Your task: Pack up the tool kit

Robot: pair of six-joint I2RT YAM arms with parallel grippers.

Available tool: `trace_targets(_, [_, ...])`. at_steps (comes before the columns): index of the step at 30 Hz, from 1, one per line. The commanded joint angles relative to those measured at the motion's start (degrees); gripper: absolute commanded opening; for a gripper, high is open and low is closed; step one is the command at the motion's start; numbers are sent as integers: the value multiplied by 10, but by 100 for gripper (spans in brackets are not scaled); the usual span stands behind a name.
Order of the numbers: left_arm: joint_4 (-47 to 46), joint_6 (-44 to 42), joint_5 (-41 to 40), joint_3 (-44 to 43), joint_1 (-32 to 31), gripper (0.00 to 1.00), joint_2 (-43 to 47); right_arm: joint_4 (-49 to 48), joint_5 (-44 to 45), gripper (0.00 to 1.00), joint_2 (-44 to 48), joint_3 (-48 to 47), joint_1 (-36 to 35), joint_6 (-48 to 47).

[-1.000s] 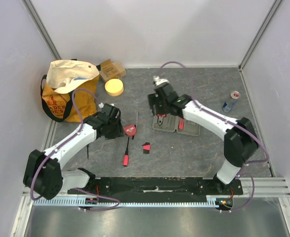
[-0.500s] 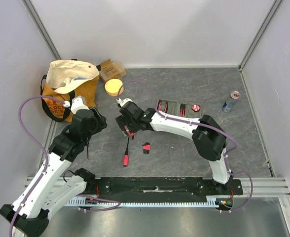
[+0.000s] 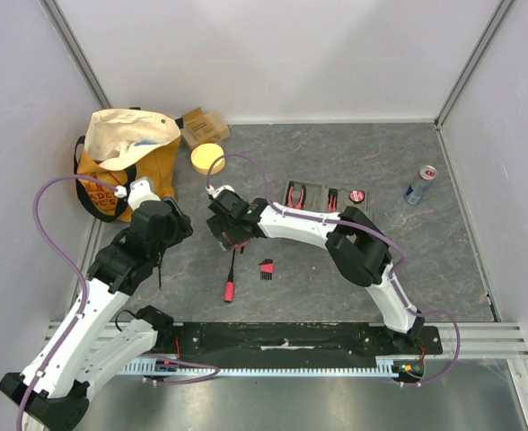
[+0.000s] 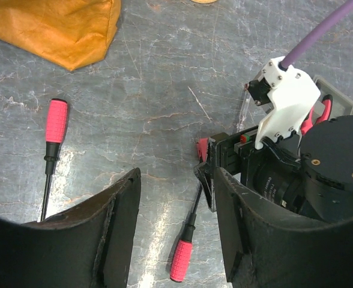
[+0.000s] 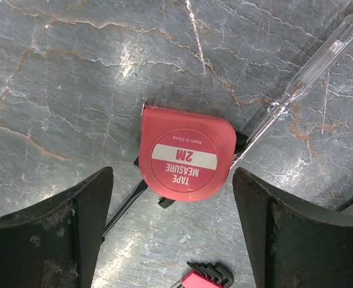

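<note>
1. Top external view: the grey case (image 3: 314, 192) lies open on the surface (image 3: 426, 260), a little toward 2 o'clock from the middle. Red pliers (image 3: 295, 195) sit in its 9 o'clock end. A round red thing (image 3: 357, 195) sits in its 3 o'clock end.
2. The right hand (image 3: 231, 233) is out at 9 o'clock from the case, low over the surface.
3. In the right wrist view, the right hand (image 5: 171, 177) has its fingers (image 5: 50, 228) spread wide. One finger is on each side of a red tape measure (image 5: 188, 153). They do not touch it, and the hand holds nothing.
4. A clear tester (image 5: 302, 84) lies at 1 o'clock from the tape measure, with its thin end just beside it. The hex keys (image 5: 203, 277) lie at 6 o'clock from the tape measure.
5. From above, a red screwdriver (image 3: 230, 289) lies at 6 o'clock from the right hand. Its handle points to the near edge. The hex keys are just at 3 o'clock from its shaft.
6. The left hand (image 3: 165, 224) is at 9 o'clock from the right hand. In the left wrist view, the left hand (image 4: 175, 180) is spread open with nothing in it.
7. That view shows another screwdriver (image 4: 55, 120) at 10 o'clock, apart from the hand.
8. An orange bag (image 3: 120, 175) stands at the 10 o'clock corner. A cardboard box (image 3: 203, 126) and a yellow disc (image 3: 208, 158) are beside it. A can (image 3: 418, 184) stands near the 3 o'clock edge.
</note>
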State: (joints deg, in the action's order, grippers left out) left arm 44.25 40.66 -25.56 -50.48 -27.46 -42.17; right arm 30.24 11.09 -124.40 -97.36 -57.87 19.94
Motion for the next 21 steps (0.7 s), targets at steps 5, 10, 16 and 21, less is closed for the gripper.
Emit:
trace_targets(5, [-7, -8, -21, -10, 1, 59, 3, -3, 23, 85, -34, -37, -1, -12])
trace_targets(10, [-7, -9, -22, -8, 0, 60, 3, -11, 30, 83, -41, -41, -2, -22])
trace_targets(16, [-7, -9, -23, -7, 1, 60, 3, -9, 72, 80, -37, -44, -10, -32])
trace_targets(21, [-7, -8, -22, -5, 2, 60, -1, -7, 91, 76, -34, -42, -19, -41])
